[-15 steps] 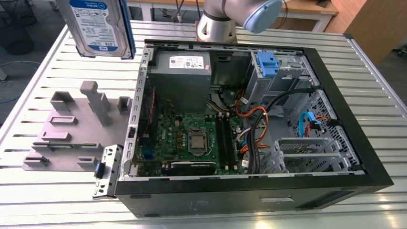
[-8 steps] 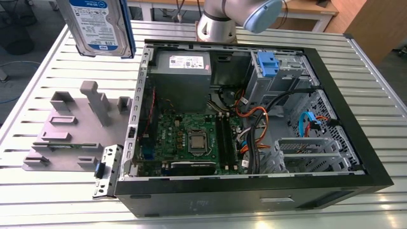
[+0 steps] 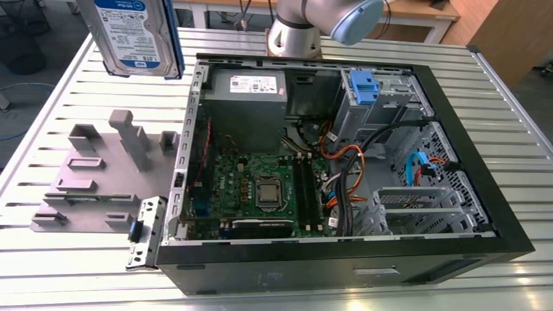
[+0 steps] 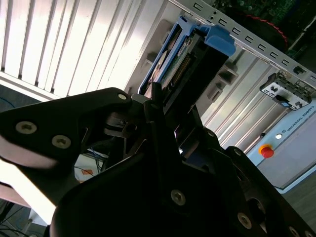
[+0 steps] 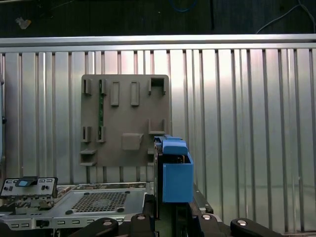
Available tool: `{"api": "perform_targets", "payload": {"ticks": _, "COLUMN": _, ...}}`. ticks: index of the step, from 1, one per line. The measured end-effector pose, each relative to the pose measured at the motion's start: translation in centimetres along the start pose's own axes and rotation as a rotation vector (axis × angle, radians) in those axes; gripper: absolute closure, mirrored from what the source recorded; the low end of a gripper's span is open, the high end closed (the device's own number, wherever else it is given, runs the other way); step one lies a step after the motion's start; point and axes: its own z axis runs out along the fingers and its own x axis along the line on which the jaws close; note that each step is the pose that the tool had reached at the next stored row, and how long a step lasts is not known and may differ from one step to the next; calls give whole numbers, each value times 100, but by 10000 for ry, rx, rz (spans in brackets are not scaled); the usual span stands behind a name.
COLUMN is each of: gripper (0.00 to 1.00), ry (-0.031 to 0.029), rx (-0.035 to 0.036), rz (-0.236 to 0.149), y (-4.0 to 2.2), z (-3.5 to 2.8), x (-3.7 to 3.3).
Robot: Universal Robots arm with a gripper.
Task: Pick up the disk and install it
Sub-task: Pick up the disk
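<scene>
At the exterior view's left, the disk (image 3: 138, 32) hangs upright in the air above the table (image 3: 61, 110) and the grey holder plate (image 3: 95, 188), clear of both. In the first wrist view the fingers (image 5: 148, 205) are closed on it from both sides. The pick-up looks done, and the carry is in hand. Further right sits the open computer case (image 3: 346, 262). Seating the disk in its drive cage (image 3: 380, 97) would, I reckon, call for squaring it to the slot.

Ribbed metal table (image 3: 69, 259); wooden furniture (image 3: 496, 32) behind; perhaps a wire bin (image 3: 26, 23) on the floor (image 3: 17, 123).
</scene>
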Motion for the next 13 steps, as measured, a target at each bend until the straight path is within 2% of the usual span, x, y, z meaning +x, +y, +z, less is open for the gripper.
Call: {"api": "perform_targets", "payload": {"ticks": 13, "gripper": 65, "ry": -1, "rx": 2, "rz": 1, "y": -125, "z": 0, "x": -5}}
